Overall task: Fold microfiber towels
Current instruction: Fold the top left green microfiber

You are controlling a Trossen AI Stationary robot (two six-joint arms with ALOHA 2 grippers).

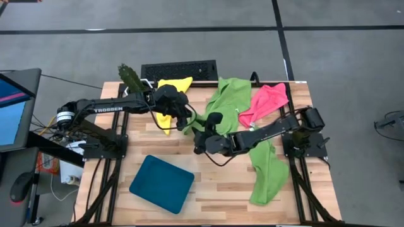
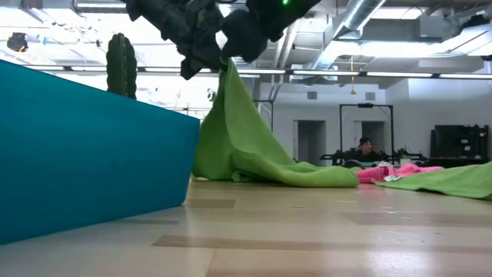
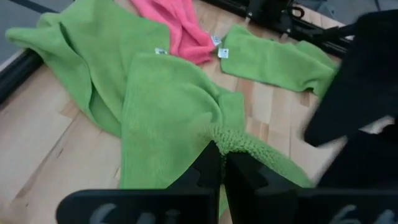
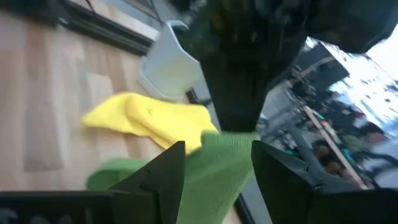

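1. The wooden table (image 1: 221, 189) stands on a grey floor in an open workshop; a keyboard (image 1: 179, 70) lies at its far edge and a person sits far back in the low view.
2. The left gripper (image 3: 219, 163), fingers pressed together, pinches an edge of the lime green towel (image 3: 161, 99) and holds it lifted; the rest drapes onto the table toward the far side.
3. The right gripper (image 4: 214, 165) hangs just beside that raised edge with its fingers spread, the cloth between them but not clamped.
4. Risk: the two grippers sit very close, so closing in could knock them together.
5. Risk: the right gripper may catch only a thin fringe, and the towel would slip and bunch.
6. Risk: dragging the cloth could pull the pink towel (image 1: 265, 101) touching it; the yellow towel (image 1: 172, 85) lies under the left arm.
7. A second green towel (image 1: 268, 173) lies along the right side, and the teal tray (image 1: 162, 183) sits well apart.
8. Writing: "TROSSEN" on the left arm (image 1: 108, 108); small white tags on the towels are unreadable.
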